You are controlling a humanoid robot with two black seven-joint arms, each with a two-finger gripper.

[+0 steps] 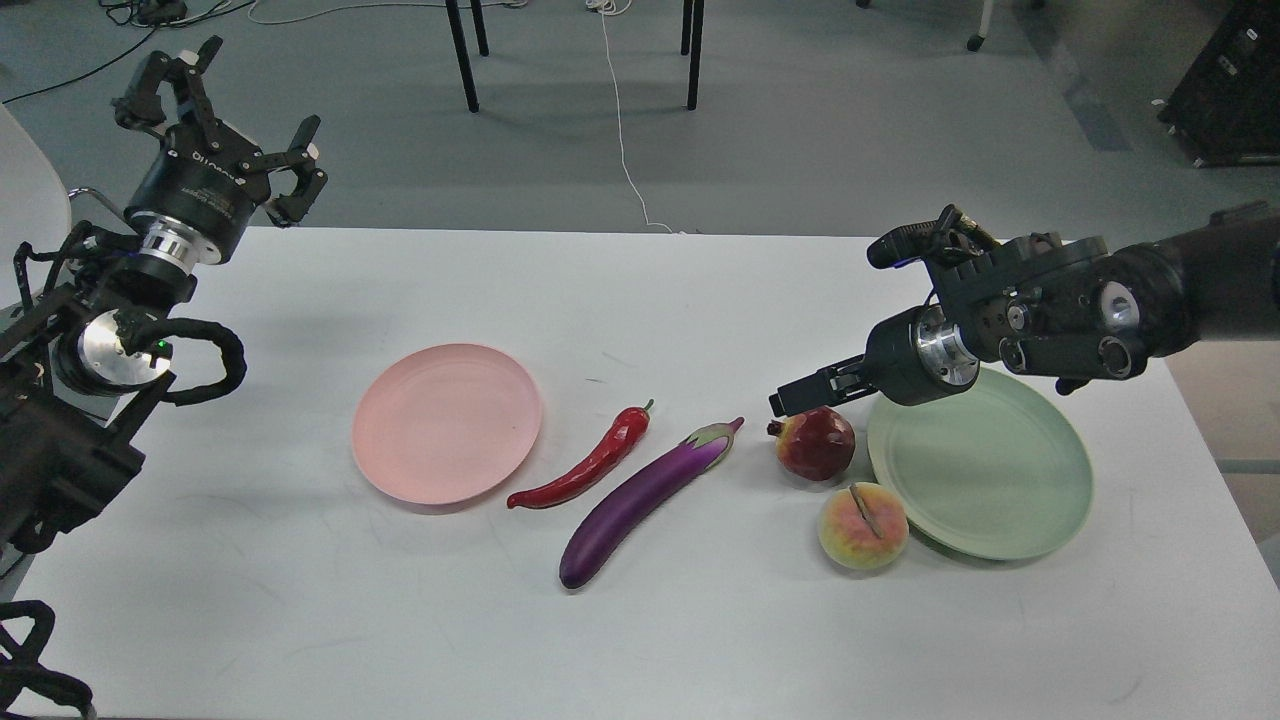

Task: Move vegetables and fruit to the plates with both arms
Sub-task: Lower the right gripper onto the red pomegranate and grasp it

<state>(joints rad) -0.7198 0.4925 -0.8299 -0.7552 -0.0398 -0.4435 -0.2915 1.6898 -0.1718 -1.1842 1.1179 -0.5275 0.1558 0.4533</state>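
Nearest on the white table lies the purple eggplant, slanting from lower left to upper right, its cap pointing away. Just right of it, the peach sits against the near-left rim of the green plate. Left of the eggplant lies the red chili, roughly parallel to it, its tip close to the pink plate. Both plates hold nothing. Behind the peach sits the pomegranate, beside the green plate's left rim. The right gripper hovers low just above the pomegranate; how far its fingers are parted I cannot tell. Farthest, the left gripper is raised over the table's far-left corner, fingers spread wide, holding nothing.
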